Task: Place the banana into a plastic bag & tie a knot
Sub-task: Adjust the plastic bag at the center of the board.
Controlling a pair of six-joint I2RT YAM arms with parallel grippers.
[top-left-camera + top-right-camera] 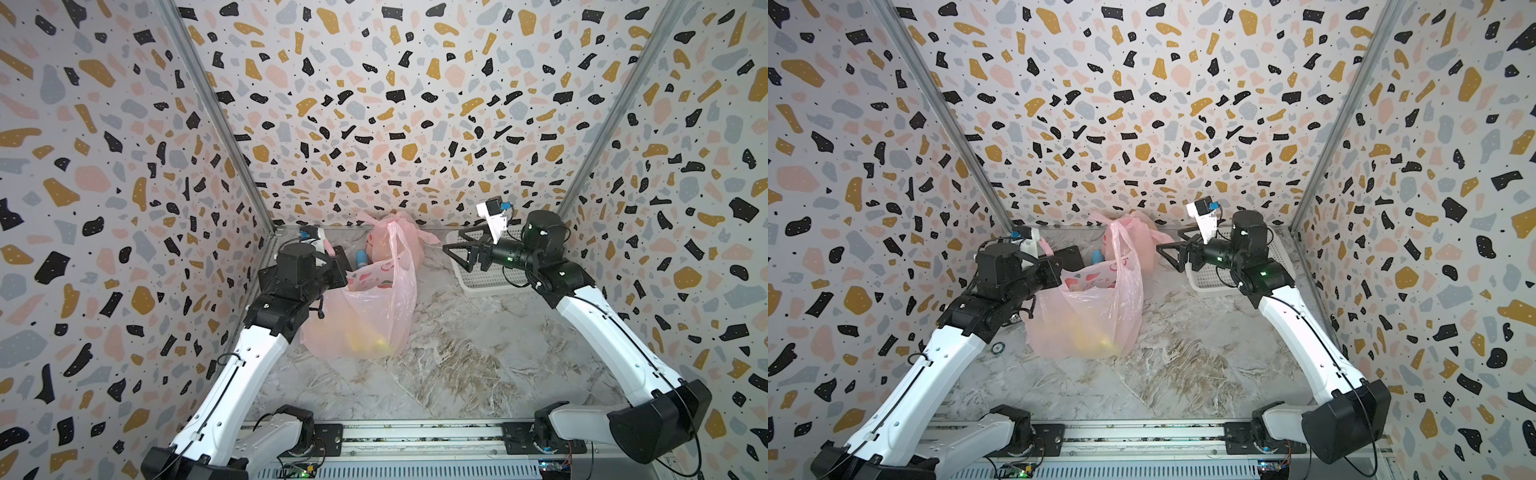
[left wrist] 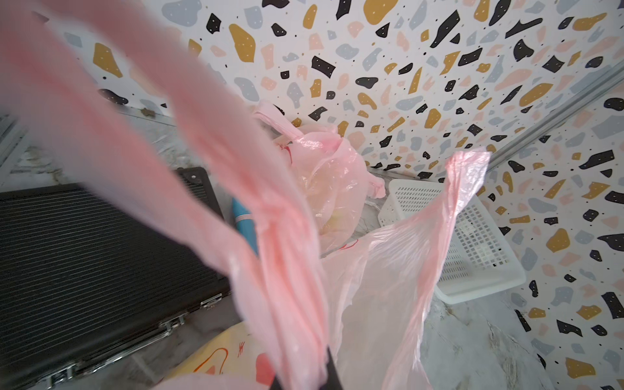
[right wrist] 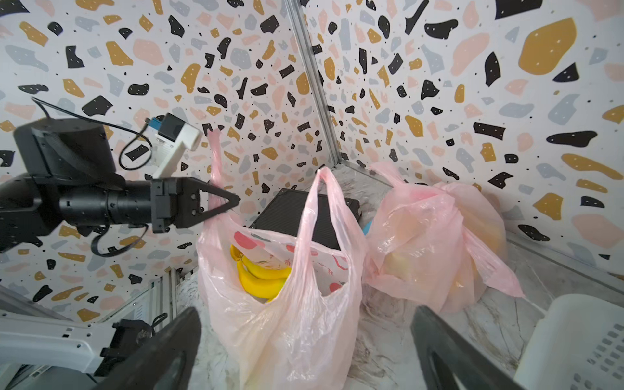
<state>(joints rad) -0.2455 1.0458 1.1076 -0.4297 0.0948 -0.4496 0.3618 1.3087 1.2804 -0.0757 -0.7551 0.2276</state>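
A thin pink plastic bag point(image 1: 361, 316) point(image 1: 1088, 316) point(image 3: 287, 320) stands on the marble floor with a bunch of yellow bananas point(image 3: 260, 273) inside, faintly visible through the film point(image 1: 1096, 338). My left gripper point(image 3: 233, 202) point(image 2: 304, 378) is shut on one bag handle point(image 3: 216, 158) point(image 2: 287, 304), holding it up. The other handle point(image 3: 324, 179) point(image 2: 466, 165) stands free. My right gripper point(image 1: 453, 243) point(image 1: 1169, 241) point(image 3: 305, 312) is open, to the right of the bag and apart from it, with nothing between its fingers.
A second, tied pink bag point(image 3: 435, 236) point(image 1: 1138, 237) sits at the back wall. A white perforated basket point(image 1: 486, 278) point(image 2: 472, 243) lies under the right arm. A black ribbed case point(image 2: 84, 253) point(image 3: 293, 212) and a blue object point(image 1: 361, 257) lie behind the bag.
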